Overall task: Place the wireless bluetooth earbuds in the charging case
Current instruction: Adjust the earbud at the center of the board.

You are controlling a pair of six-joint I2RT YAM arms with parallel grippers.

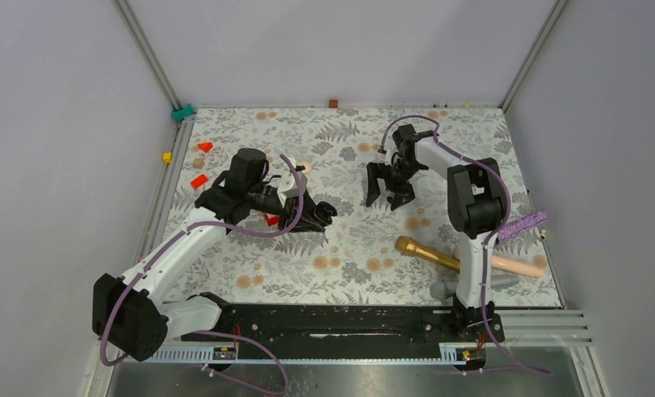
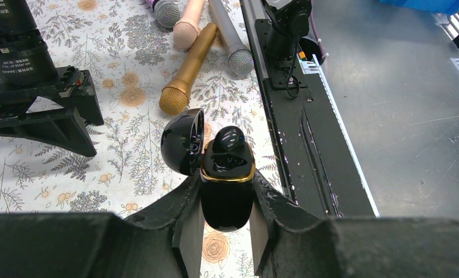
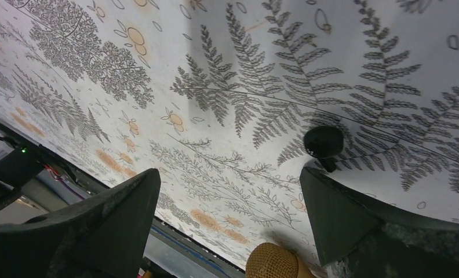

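The fingers of the left gripper point(image 2: 227, 188) are pressed flat against both sides of the black charging case point(image 2: 227, 204), which is clamped between them with its hinged lid point(image 2: 182, 141) swung open to one side. One black earbud point(image 2: 229, 141) is seated in the mouth of the case, its rounded top standing above the gold rim. The case is held near the head of the gold microphone point(image 2: 188, 69), on the left arm's side of it. The jaws of the right gripper point(image 3: 230, 179) are spread wide, with nothing held between them. They are poised over the floral cloth point(image 3: 244, 87), on the far side of the gold microphone from the arm bases. A second black earbud point(image 3: 324, 141) is seen lying on the cloth just beside one right finger, not far from the gold microphone's head. A pink microphone point(image 2: 188, 23) and a silver-meshed microphone point(image 2: 234, 43) are laid alongside the gold microphone.
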